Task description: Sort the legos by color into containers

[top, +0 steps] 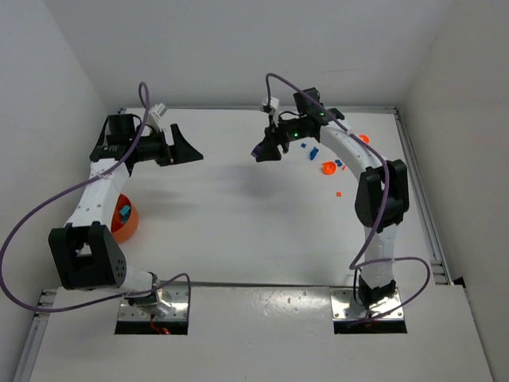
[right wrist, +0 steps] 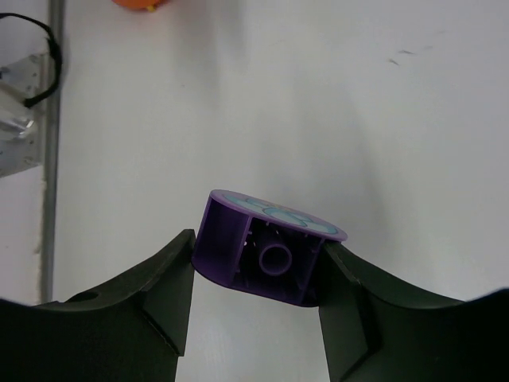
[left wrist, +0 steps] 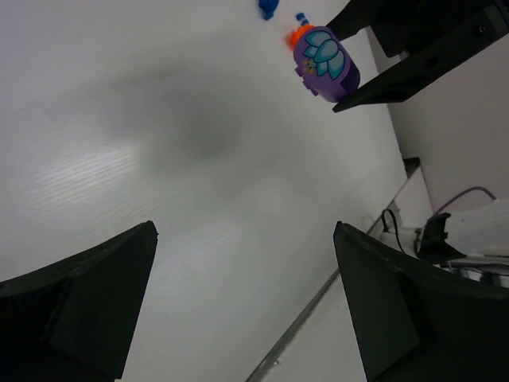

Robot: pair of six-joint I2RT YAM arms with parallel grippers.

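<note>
Black fingers (right wrist: 159, 294) of the right gripper (right wrist: 256, 248) filled the bottom of its wrist view, closed part-way on a purple lego (right wrist: 238, 239); the piece was a rounded hollow block with a tube inside and a pale cyan printed face, pinched at its two sides and tilted; the white table (right wrist: 358, 119) lay beyond it. From the left wrist the same piece showed a cyan petal print, clamped between the right gripper's dark fingers at the upper right; small blue and orange bits lay behind it on the table. From above, that gripper hung over the far middle of the table with the purple piece at its tip and a faint shadow below; the piece was clear of the surface.

Opposite it, the left gripper (left wrist: 245, 231) stood spread wide with nothing between its fingers; from above it pointed toward the right one, well apart from it.

Loose legos (top: 315, 151) lay scattered beside the right arm (top: 380, 191): blue bits near the forearm, a round orange piece (top: 328, 168) just beside them, a tiny orange bit (top: 337, 192) nearer the base; the orange bowl (top: 127, 227) sat at the left, partly hidden under the left arm (top: 89, 199), with a cyan brick (top: 125, 212) in it.
</note>
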